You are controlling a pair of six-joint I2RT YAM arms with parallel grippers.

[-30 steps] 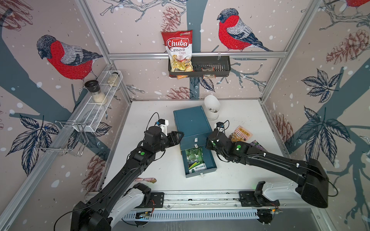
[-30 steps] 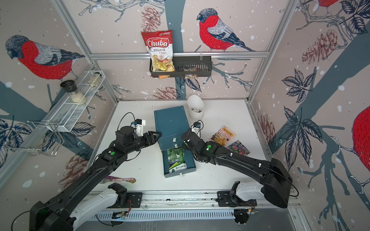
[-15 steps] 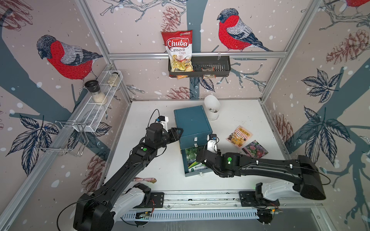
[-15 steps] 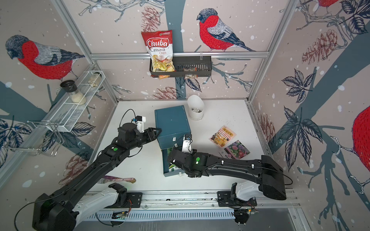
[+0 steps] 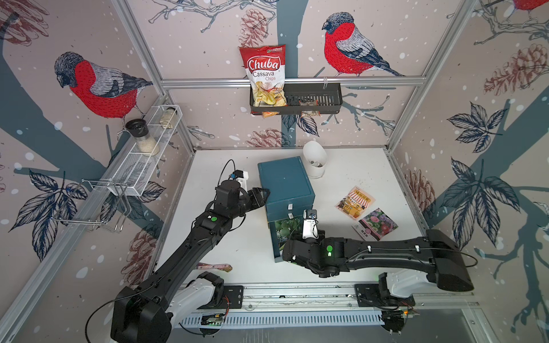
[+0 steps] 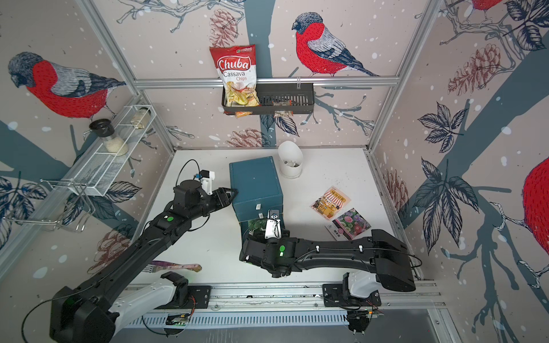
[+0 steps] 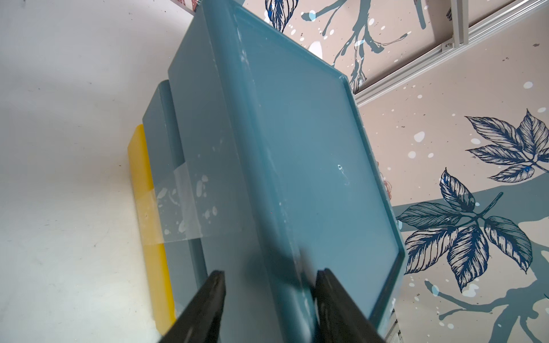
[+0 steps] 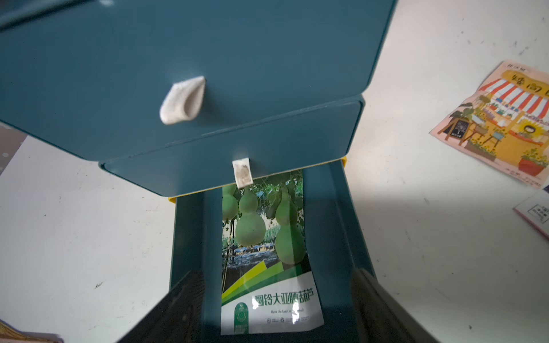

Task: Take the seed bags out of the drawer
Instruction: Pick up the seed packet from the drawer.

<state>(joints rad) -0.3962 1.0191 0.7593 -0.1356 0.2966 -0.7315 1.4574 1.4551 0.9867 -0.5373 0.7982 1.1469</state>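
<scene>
Right gripper (image 8: 276, 285): you are hovering it over the open bottom drawer (image 8: 335, 237), jaws spread wide, with the green gourd seed bag (image 8: 267, 252) lying flat inside between them. Left gripper (image 7: 269, 276): it is straddling the teal cabinet (image 5: 285, 181) at its top edge; pinching or only bracketing, you cannot tell. The orange shop bag (image 5: 355, 202) and the flower bag (image 5: 375, 224) are lying out on the table. Judgement: the jaws are likely needing narrowing to clear the drawer walls, then tilting to catch the bag's white end.

drawer cabinet (image 5: 285, 181): teal-blue, yellow base strip
green seed bag (image 8: 267, 252): green gourd photo, white band
awning seed bag (image 5: 355, 202): orange-yellow, red-white stripes
flower seed bag (image 5: 375, 224): purple-pink blooms
</scene>
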